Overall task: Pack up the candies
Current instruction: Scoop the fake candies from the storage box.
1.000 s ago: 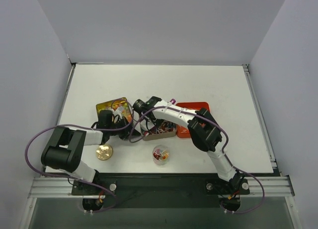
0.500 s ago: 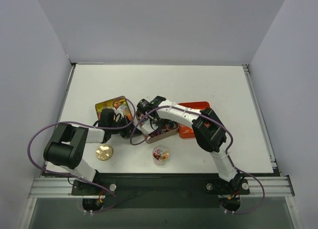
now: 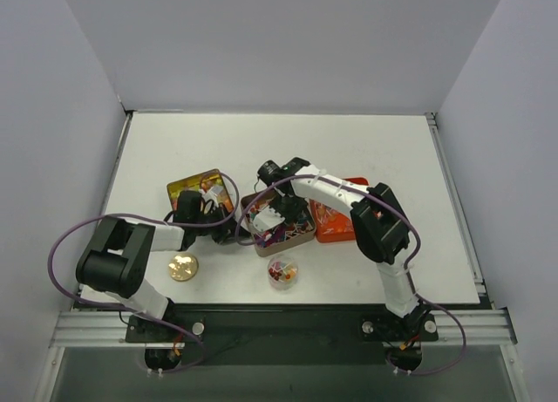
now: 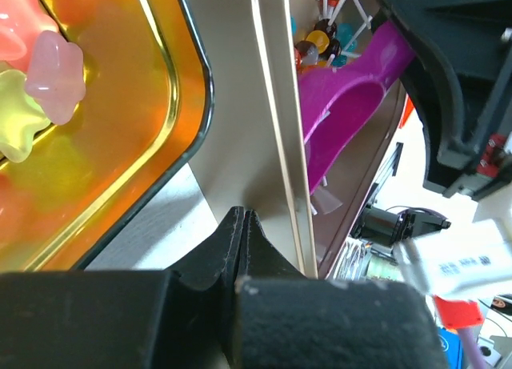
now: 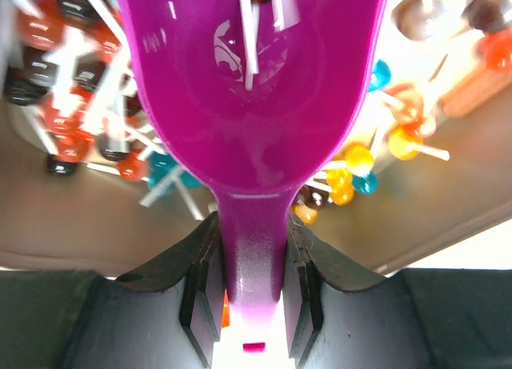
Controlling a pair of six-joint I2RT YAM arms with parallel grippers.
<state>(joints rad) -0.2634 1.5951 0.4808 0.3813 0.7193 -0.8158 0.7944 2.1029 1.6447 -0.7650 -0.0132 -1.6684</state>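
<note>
The candies (image 5: 353, 156) are small round orange, yellow, blue and dark beads on white sticks, lying in a shallow brown tin (image 3: 301, 239). My right gripper (image 5: 252, 242) is shut on the handle of the purple scoop (image 5: 252, 81), whose bowl hangs low over the candies inside the tin. In the top view the right gripper (image 3: 281, 214) is over the tin. My left gripper (image 4: 242, 217) is shut, its tips against the tin's outer wall (image 4: 232, 105), at the tin's left side (image 3: 225, 228). The scoop (image 4: 344, 89) and some candies (image 4: 316, 41) show beyond the rim.
A clear round jar (image 3: 282, 271) with a few candies stands in front of the tin. A round gold lid (image 3: 182, 266) lies at the front left. An orange-gold tray (image 3: 197, 191) sits left of the tin, a red tray (image 3: 338, 223) right of it.
My right gripper has swung to the right and down into the tin with the scoop. The tin has shifted a little. The left arm has hardly moved.
</note>
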